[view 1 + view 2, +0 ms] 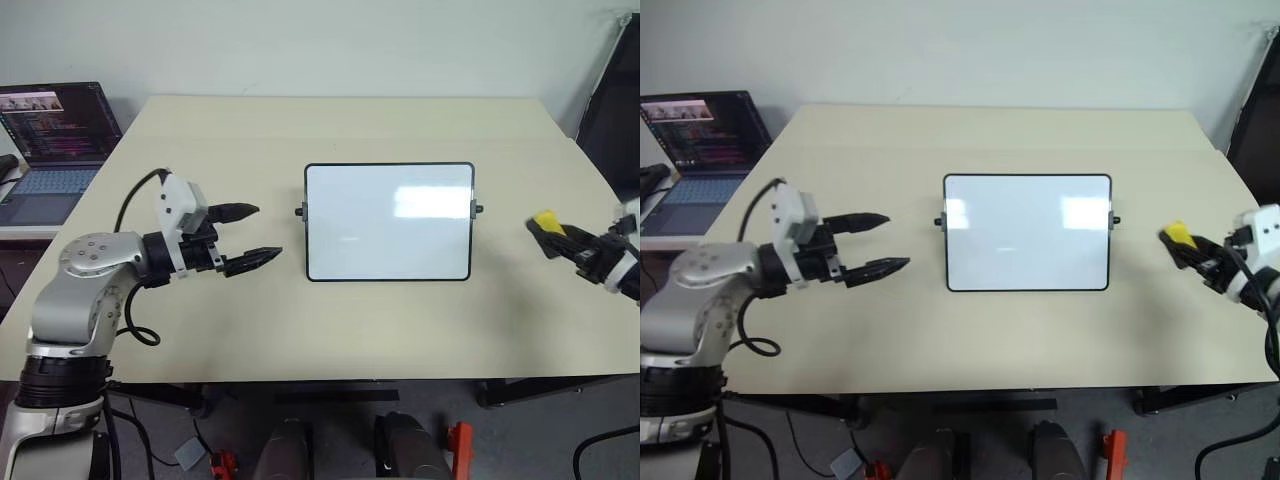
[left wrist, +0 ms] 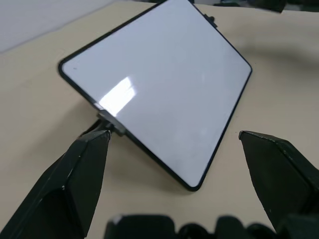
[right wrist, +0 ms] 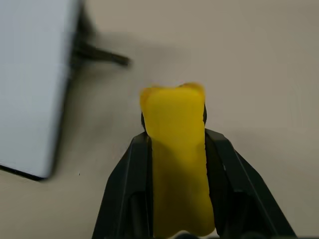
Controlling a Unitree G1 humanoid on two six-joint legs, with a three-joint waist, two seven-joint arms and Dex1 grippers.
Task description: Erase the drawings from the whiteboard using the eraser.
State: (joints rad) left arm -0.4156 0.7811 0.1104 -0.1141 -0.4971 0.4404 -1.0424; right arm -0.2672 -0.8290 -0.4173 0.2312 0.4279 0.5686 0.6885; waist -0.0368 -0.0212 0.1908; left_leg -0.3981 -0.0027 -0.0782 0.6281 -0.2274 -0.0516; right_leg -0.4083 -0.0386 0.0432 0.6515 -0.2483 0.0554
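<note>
Left eye view: the left end effector (image 1: 250,236) hangs released, fingers spread, just off the whiteboard's (image 1: 390,222) left edge. Right of the board, the right end effector (image 1: 556,238) grips the yellow eraser (image 1: 544,220) above the bench (image 1: 300,320). The whiteboard stands propped mid-bench, its face blank white. Farther back left, a laptop (image 1: 52,140) stands open.

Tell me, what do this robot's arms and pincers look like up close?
The left arm is silver-grey metal with rounded joints and a looping black cable. Each end effector, left and right, has a white box-shaped housing and two black, tapering, pointed fingers.
</note>
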